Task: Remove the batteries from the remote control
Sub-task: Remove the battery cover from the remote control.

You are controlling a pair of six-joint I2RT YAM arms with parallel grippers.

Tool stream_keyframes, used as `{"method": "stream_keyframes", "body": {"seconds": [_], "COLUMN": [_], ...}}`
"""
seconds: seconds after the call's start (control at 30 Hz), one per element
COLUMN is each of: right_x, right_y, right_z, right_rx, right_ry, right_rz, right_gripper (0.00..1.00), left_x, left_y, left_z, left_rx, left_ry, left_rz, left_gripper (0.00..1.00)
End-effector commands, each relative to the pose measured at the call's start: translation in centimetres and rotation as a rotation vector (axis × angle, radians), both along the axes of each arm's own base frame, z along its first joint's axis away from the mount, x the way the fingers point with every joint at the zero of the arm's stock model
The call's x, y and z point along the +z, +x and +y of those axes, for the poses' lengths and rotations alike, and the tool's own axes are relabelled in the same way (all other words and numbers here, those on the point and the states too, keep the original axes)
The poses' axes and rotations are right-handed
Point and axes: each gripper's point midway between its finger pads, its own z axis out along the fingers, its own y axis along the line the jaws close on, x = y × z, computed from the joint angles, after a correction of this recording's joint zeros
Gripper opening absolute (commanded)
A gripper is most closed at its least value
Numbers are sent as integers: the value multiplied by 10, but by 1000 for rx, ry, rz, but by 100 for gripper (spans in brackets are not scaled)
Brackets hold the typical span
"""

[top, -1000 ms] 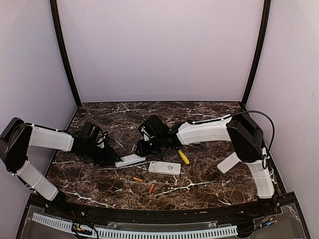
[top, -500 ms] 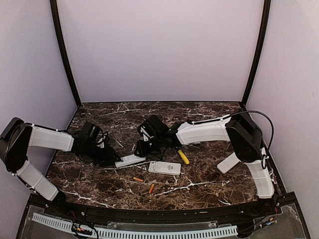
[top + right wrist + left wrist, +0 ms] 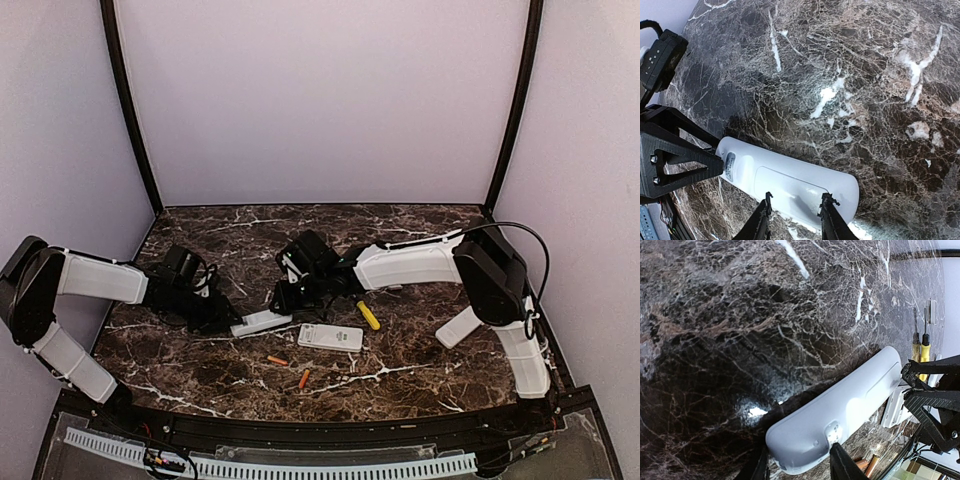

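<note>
A white remote control (image 3: 262, 322) lies back-up on the marble table, its battery cover (image 3: 785, 187) closed. My left gripper (image 3: 222, 318) is shut on the remote's left end, one finger on each long side (image 3: 797, 450). My right gripper (image 3: 288, 298) hangs over the remote's other end, its jaws apart. Its two fingertips (image 3: 797, 196) rest on the battery cover without clamping anything. Two orange batteries (image 3: 277, 360) (image 3: 304, 379) lie loose on the table in front of the remote, and also show in the left wrist view (image 3: 867, 464).
A second white remote (image 3: 331, 337) lies just right of the held one. A yellow-handled screwdriver (image 3: 368, 315) lies behind it, close to the right arm. The table's raised front edge (image 3: 320, 420) runs just past the loose batteries.
</note>
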Motion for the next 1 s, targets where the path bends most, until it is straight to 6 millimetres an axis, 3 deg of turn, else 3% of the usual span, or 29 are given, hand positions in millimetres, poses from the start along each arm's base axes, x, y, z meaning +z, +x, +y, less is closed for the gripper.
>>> {"method": "stream_keyframes", "body": {"seconds": [0.0, 0.37, 0.97], "right_x": [40, 55, 34], "right_y": [-3, -3, 8], "right_z": [16, 14, 33], "right_rx": [36, 29, 62], "right_ry": [98, 110, 99], "right_rz": [-39, -67, -92], "right_gripper": [32, 32, 32], "left_x": [-6, -6, -3], "left_y": [-9, -11, -12], "left_z": [7, 8, 11], "left_rx": [-1, 2, 8], "left_ry": [38, 40, 46], "left_rz": [47, 47, 42], "left_gripper": [41, 41, 41]}}
